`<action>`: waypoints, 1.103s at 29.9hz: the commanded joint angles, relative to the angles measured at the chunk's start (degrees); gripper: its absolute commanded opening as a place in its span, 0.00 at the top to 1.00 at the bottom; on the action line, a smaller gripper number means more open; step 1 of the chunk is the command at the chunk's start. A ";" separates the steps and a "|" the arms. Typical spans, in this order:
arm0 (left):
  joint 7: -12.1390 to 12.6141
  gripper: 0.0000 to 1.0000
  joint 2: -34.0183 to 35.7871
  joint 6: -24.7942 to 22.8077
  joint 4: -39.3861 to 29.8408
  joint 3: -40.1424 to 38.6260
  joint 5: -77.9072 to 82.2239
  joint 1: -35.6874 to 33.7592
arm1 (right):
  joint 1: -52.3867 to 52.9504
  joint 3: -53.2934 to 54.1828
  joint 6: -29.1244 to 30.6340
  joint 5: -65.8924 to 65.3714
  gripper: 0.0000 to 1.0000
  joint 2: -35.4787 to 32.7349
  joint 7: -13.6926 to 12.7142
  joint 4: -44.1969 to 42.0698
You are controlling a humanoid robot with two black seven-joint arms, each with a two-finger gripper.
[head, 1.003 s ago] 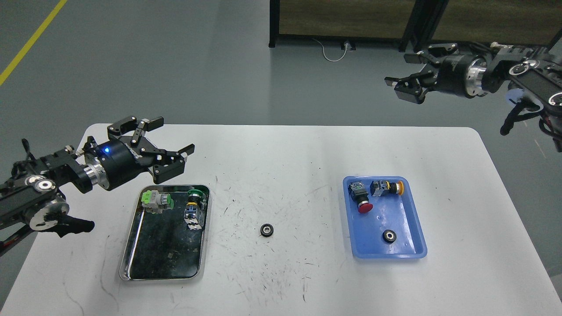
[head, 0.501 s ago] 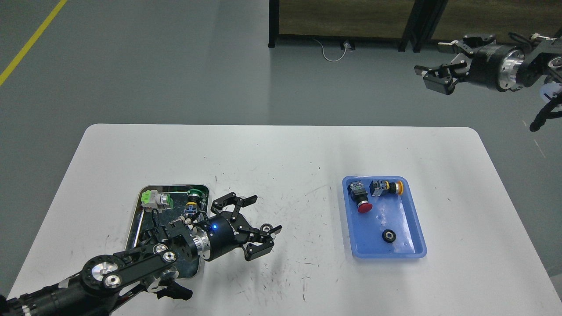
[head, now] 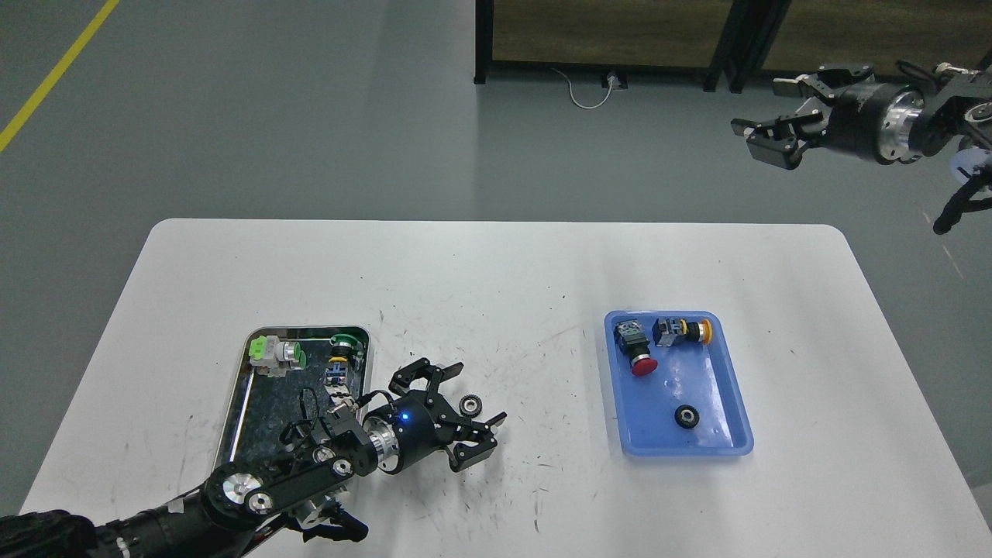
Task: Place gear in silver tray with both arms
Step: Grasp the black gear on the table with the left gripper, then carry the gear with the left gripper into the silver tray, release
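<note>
A small black gear with a silver hub lies on the white table between the two trays. My left gripper is open low over the table, its fingers spread around the gear. The silver tray lies at the left behind my left arm and holds several switch parts. A second black gear lies in the blue tray. My right gripper is open and empty, raised high beyond the table's far right corner.
The blue tray also holds a red push button and a yellow-tipped switch. The silver tray holds a green-and-grey switch and a green-capped button part. The table is scuffed.
My left arm swung from above the silver tray's far left down to the gear at the table's middle, then edged slightly right. My right arm rose and drew back to the right.
</note>
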 commanded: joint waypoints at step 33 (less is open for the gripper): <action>-0.53 0.61 -0.17 -0.36 1.87 3.53 -1.21 0.29 | -0.53 -0.27 -0.23 -0.88 0.25 -0.28 0.09 0.05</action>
